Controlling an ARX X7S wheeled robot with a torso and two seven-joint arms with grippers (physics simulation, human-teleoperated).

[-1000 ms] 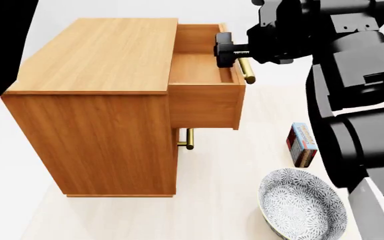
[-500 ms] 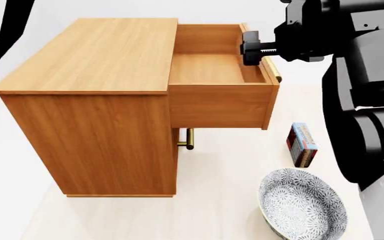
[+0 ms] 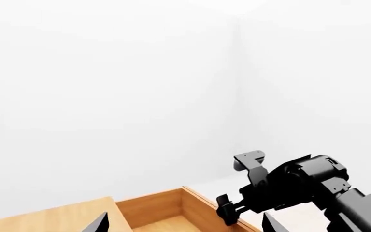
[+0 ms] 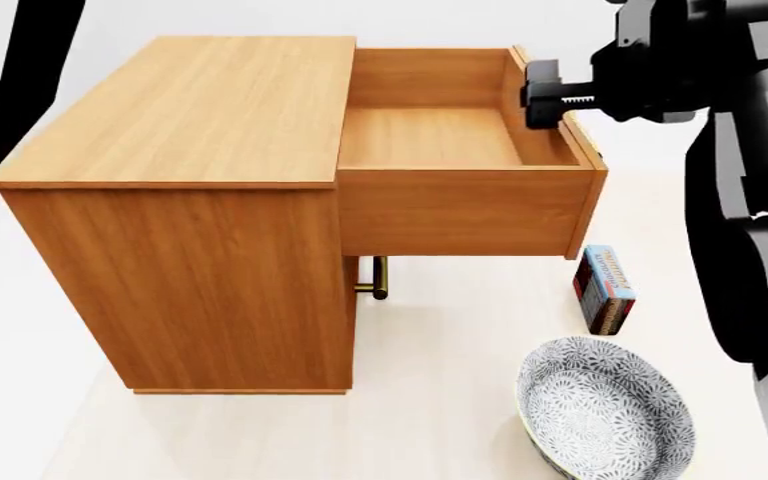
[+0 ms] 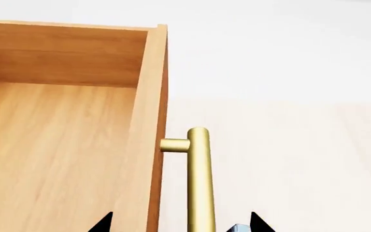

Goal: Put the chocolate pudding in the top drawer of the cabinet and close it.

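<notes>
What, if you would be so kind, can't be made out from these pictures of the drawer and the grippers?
- Right gripper: in the head view the top drawer front hides its fingertips; the right wrist view's edge cuts them off beside the brass handle, so the grip is unclear.
- Left gripper: only two dark tips at the left wrist view's edge.
- Chocolate pudding: label too small to read.

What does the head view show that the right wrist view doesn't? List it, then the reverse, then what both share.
Head only: the whole cabinet, the lower handle, the bowl, the pudding beside the bowl, and the right end effector seen from outside at the drawer front.
Right wrist only: the top handle close up, between the end effector's tips with a gap on each side.
Both: the top drawer, pulled open and empty.
</notes>
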